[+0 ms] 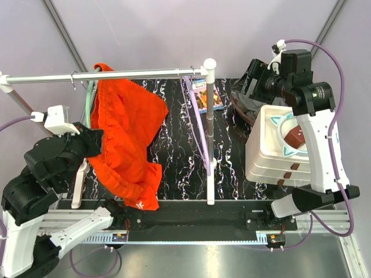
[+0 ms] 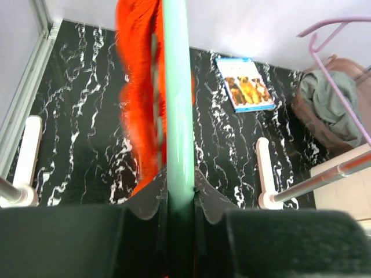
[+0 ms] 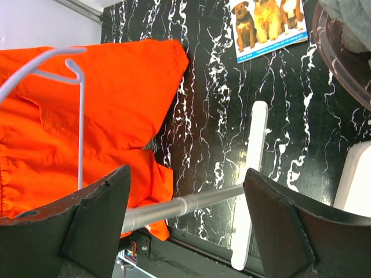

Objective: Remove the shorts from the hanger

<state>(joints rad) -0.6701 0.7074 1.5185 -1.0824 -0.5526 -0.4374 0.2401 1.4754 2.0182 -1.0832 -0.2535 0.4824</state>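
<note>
There are two arms with two grippers, two pairs of shorts, two hangers, one rail, one booklet and one stack of trays.

Nearest, on the left side, the left gripper (image 2: 179,185) is closed on the straight bar of the mint-green plastic hanger (image 2: 177,87). In the left wrist view the bar runs between the two dark fingers and both of them press on it.

Just beside this hanger hangs the bright orange-red fabric shorts (image 1: 124,139). The top of them reaches up to the silver metal rail (image 1: 133,74) near its left end, and the cloth falls in loose, creased folds toward the black white-veined table (image 1: 179,150). One leg spreads to the right in a wide point. The lowest corner carries a small white logo (image 1: 141,203).

Further right, the thin lilac wire hanger (image 1: 200,119) hangs from the same rail, close to the right white post, with nothing on it. Behind it a blue booklet with dog pictures (image 1: 207,94) lies flat on the table. At the right stands the stack of white square trays (image 1: 266,150).

Farthest, the right gripper (image 3: 186,179) is high above the table with its jaws wide apart and nothing between them. The plain grey fabric shorts (image 2: 327,95) lie crumpled in a round brown basket (image 2: 310,124) at the far right, off any hanger.
</note>
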